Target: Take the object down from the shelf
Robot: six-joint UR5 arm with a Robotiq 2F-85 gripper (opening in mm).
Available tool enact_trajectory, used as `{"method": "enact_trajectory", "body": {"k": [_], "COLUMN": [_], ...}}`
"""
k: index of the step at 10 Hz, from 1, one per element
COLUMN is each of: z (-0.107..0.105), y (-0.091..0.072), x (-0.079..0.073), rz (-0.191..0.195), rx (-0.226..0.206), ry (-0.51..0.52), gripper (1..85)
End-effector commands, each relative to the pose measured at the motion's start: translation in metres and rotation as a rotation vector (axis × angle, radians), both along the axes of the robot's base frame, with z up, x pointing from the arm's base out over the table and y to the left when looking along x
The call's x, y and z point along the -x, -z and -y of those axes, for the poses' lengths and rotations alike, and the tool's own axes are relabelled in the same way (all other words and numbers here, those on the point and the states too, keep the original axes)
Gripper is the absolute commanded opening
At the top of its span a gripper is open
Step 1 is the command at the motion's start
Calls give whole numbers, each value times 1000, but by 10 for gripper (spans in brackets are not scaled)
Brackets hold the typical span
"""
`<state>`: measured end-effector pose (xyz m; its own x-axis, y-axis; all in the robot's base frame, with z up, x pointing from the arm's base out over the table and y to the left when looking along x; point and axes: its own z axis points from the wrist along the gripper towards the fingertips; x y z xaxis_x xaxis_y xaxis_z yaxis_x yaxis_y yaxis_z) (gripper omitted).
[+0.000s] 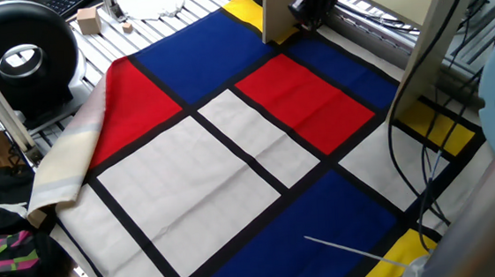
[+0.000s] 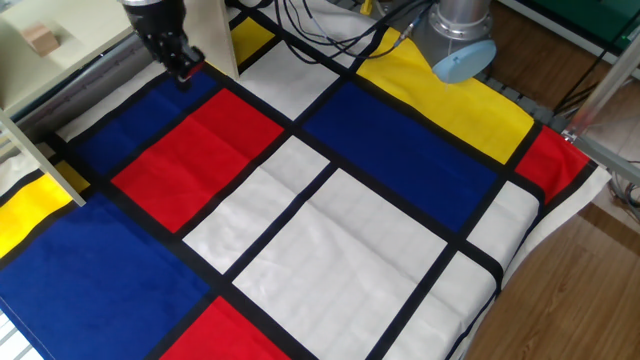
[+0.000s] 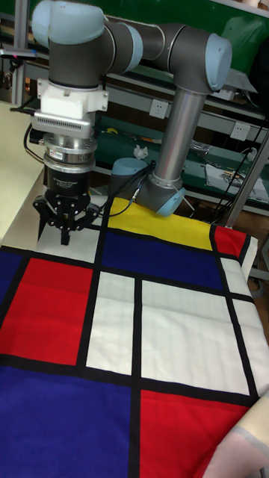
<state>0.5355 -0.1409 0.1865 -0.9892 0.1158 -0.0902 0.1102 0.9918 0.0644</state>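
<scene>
Gripper points straight down from the bent arm, well above the blue cloth beside the shelf, its finger state unclear.

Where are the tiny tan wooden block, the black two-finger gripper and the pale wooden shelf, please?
tiny tan wooden block [image 2: 40, 38]: other fixed view, top face.
black two-finger gripper [image 2: 184, 71]: other fixed view, between fingertips.
pale wooden shelf [image 1: 277, 8]: one fixed view, upright board.

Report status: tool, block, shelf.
Tool beside the pale cream wooden shelf, nothing visibly held; open or shut unclear. Tiny tan wood-like block on shelf board, untouched. Nothing visible between them.
</scene>
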Motion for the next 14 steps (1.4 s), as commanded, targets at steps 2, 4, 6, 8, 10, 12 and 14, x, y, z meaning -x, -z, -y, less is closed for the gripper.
{"method": "enact_trajectory", "body": {"k": [2,4,6,8,10,12,14], "z": [20,26,30,33,35,45,55], "y": [-6,-4,-2,-1,-3,-18,-34], "x": [-32,-25,-11,0,6,7,10], "rz": [125,95,42,-1,-26,-45,-62], "rx": [62,93,111,123,123,115,108], "ry": [66,43,14,6,-12,-26,-40], "gripper": [10,10,10,10,10,10,10]}}
